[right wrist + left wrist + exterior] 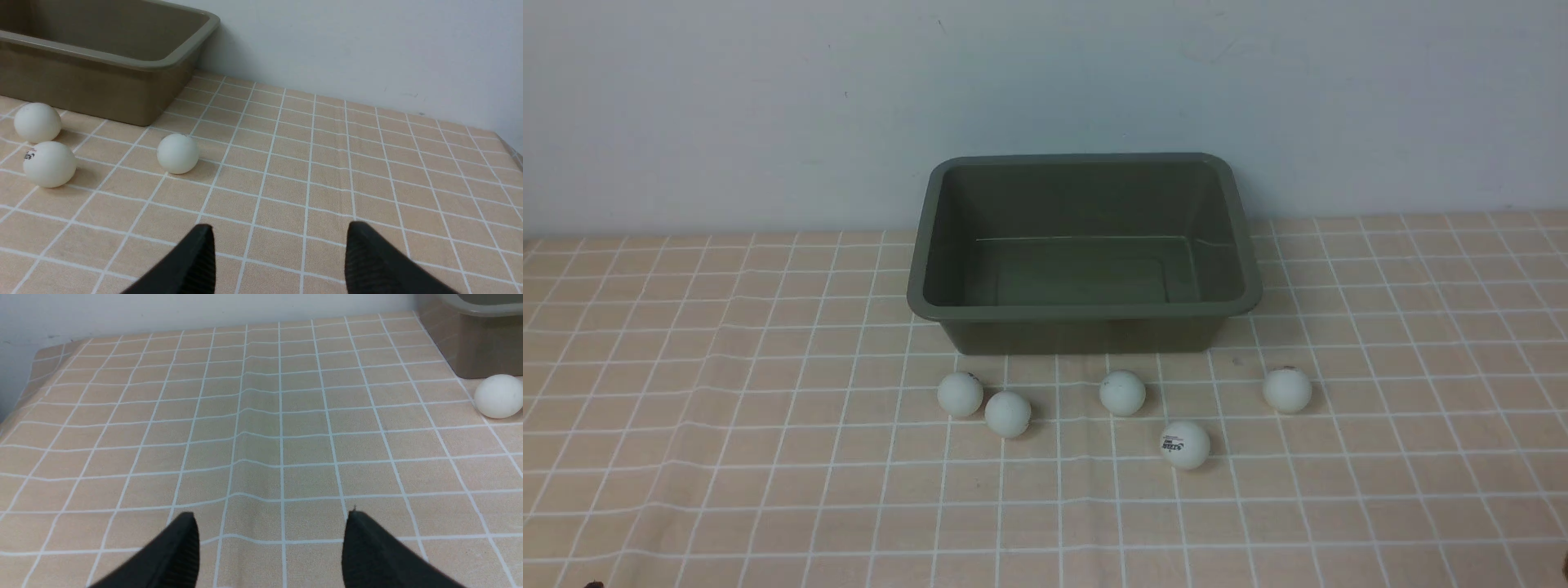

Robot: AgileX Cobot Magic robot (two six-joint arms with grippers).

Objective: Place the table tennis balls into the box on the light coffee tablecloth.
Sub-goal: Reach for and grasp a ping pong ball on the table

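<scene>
Print first: only one of the five table tennis balls (1122, 393) carries a logo that can be made out. On this logo ball (1185, 444), the one nearest the robot, dark lettering is seen, but it is too small and blurred to be read w/ certainty. Small dark specks are seen on the tops of a few others. No label is seen on the box (1086, 310).

All five balls lie on the light coffee tablecloth (727, 425) in a loose row just in front of the box, outside it. The box is set upright near the wall (768, 98).

The left gripper (270, 516) is held w/ jaws spread over bare cloth and nothing between them — the leftmost ball (499, 396) lies well ahead of it, beside the box corner. The right gripper (280, 228) is likewise spread and grips nothing. The rightmost ball (178, 153) lies ahead of it and apart, w/ the logo ball further off.
</scene>
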